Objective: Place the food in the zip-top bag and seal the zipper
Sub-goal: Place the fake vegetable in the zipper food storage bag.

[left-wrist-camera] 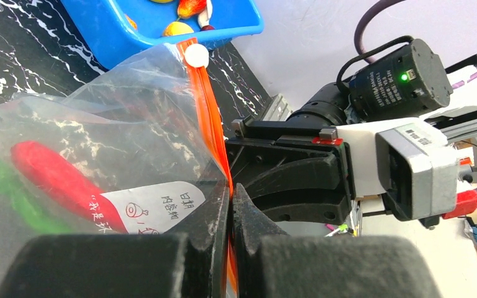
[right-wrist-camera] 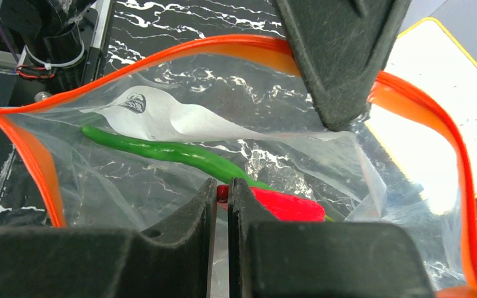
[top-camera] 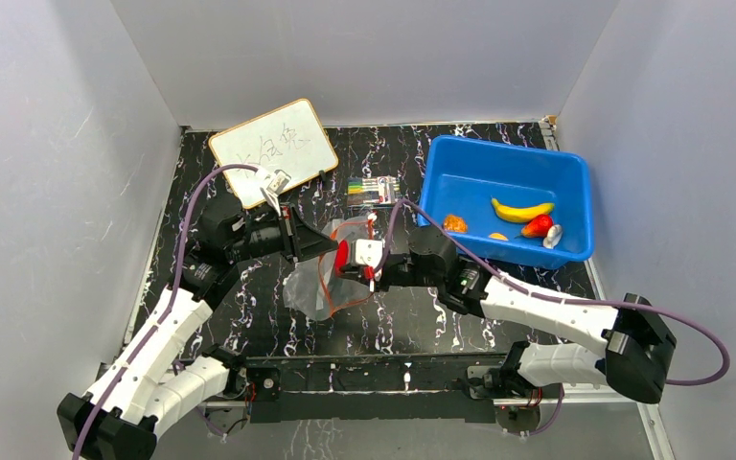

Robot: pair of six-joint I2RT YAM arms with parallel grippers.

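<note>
The clear zip-top bag (top-camera: 309, 289) lies mid-table with its mouth held up. My left gripper (top-camera: 333, 246) is shut on the orange-red zipper (left-wrist-camera: 208, 112) strip, shown pinched between its jaws in the left wrist view (left-wrist-camera: 231, 194). My right gripper (top-camera: 347, 261) reaches into the bag's mouth, shut on the end of the red chili (right-wrist-camera: 286, 208); its jaws (right-wrist-camera: 222, 189) are almost closed. The green pepper (right-wrist-camera: 174, 152) lies inside the bag. The banana (top-camera: 522, 210), red-orange pear, orange fruit (top-camera: 454, 223) and white piece (top-camera: 552, 237) lie in the blue tub.
The blue tub (top-camera: 575, 192) stands at the back right. A pack of markers (top-camera: 376, 189) lies left of it, and a small whiteboard (top-camera: 273, 149) lies at the back left. Grey walls enclose the table.
</note>
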